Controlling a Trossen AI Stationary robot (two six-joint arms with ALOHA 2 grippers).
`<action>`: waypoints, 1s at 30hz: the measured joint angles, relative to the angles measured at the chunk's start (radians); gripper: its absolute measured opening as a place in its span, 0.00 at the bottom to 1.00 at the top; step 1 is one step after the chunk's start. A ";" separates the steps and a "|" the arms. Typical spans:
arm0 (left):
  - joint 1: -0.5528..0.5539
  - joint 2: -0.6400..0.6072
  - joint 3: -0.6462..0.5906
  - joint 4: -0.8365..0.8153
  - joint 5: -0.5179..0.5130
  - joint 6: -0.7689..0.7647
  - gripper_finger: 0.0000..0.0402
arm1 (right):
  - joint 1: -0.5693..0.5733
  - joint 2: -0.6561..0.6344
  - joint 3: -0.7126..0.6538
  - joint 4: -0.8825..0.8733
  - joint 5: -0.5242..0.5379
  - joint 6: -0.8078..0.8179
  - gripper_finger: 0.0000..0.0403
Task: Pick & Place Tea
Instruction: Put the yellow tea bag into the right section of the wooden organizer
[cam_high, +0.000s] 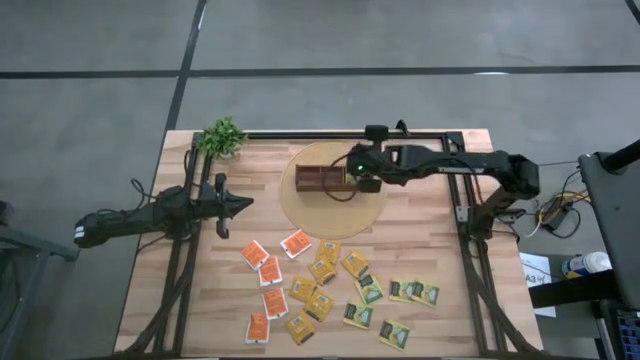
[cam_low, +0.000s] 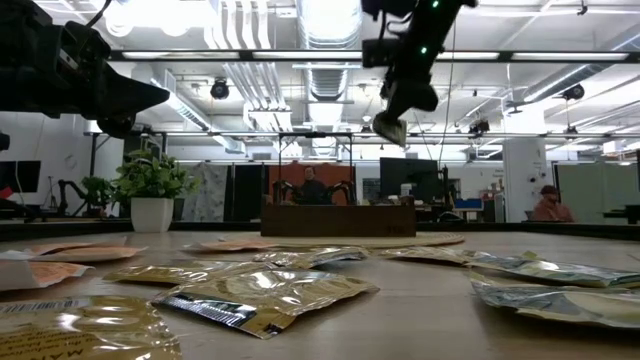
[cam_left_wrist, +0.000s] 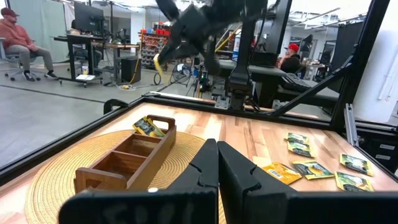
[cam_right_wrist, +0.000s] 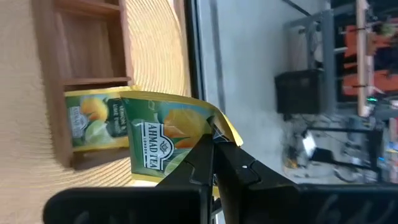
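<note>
The right tool (cam_right_wrist: 214, 146) is closed on the corner of a green and yellow tea sachet (cam_right_wrist: 165, 140) and is held above the right end compartment of the wooden box (cam_high: 322, 180). A second green sachet (cam_right_wrist: 93, 119) is seen lying in that end compartment; the other compartments visible in the left wrist view are bare wood. The box is set on a round woven mat (cam_high: 335, 195) at the back centre of the counter (cam_high: 420, 230).

The left tool (cam_high: 243, 204) is closed, nothing is held, and it is parked above the counter's left side, well apart from the box.

The remaining tea sachets (cam_high: 320, 290) are scattered flat over the front half of the counter: orange-and-white ones to the left, yellow ones in the middle, green ones to the right. Several are touching or overlapping.

The counter is of light wood planks, bordered by a black frame. A small potted plant (cam_high: 222, 137) is placed at the back left corner.

Beyond the counter, an open workshop is seen with a grey floor, ceiling ducts and strip lights, desks and monitors. A seated person (cam_left_wrist: 18, 43) is visible far off, and others are noted farther back.
</note>
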 joint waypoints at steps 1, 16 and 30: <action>0.000 0.000 0.000 0.000 0.000 0.000 0.00 | 0.000 0.018 -0.002 0.009 0.019 -0.001 0.02; 0.000 0.000 0.000 0.000 0.000 0.000 0.00 | -0.002 0.190 0.004 0.034 0.014 0.049 0.02; 0.000 0.000 0.000 0.000 0.000 0.000 0.00 | -0.031 0.246 -0.010 0.071 0.023 0.051 0.02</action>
